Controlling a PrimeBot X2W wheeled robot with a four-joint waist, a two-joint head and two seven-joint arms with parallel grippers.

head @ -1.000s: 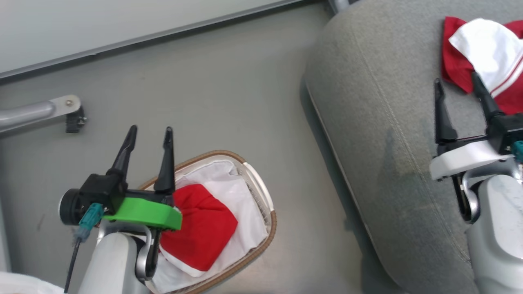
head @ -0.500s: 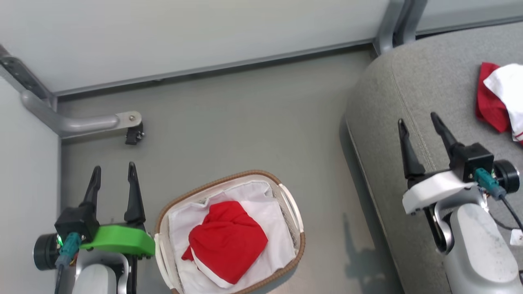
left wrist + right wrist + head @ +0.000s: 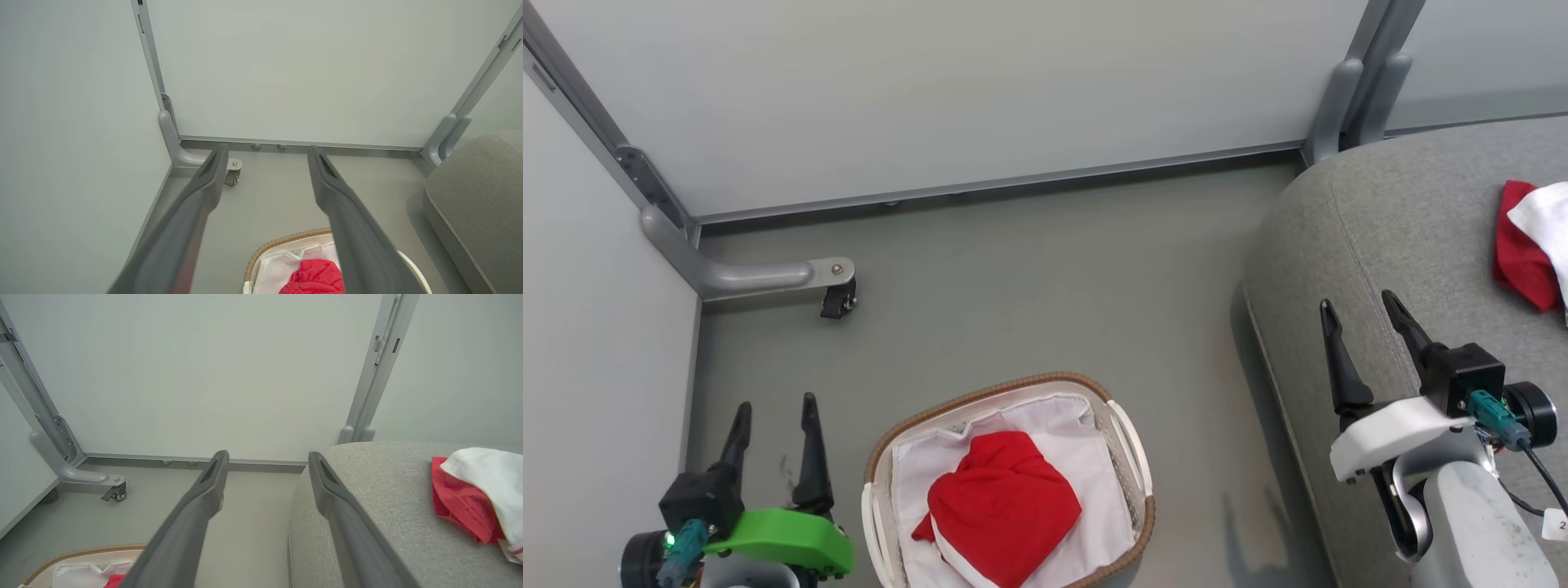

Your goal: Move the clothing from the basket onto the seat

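A bundled red garment with a white edge [image 3: 1005, 506] lies on the white liner inside the oval basket [image 3: 1129, 441] on the floor; the left wrist view catches its top [image 3: 316, 277] and the basket's brown rim [image 3: 282, 240]. A second piece of clothing, red and white [image 3: 1531, 245], rests on the grey seat [image 3: 1388, 237], also seen from the right wrist as a red and white garment [image 3: 470, 498] on the seat [image 3: 380, 490]. My left gripper [image 3: 772, 416] hangs open left of the basket. My right gripper [image 3: 1360, 306] is open and empty above the seat near its left edge.
A pale partition wall [image 3: 980, 90] runs behind the floor, another panel closes the left side. A grey metal foot with a black caster [image 3: 837, 300] stands at the back left. A grey post [image 3: 1364, 82] rises behind the seat's corner.
The head camera has tilted up and drawn back, so the whole picture shifted. My right gripper has pulled away from the garment on the seat; my left gripper now sits beside the basket, not over it.
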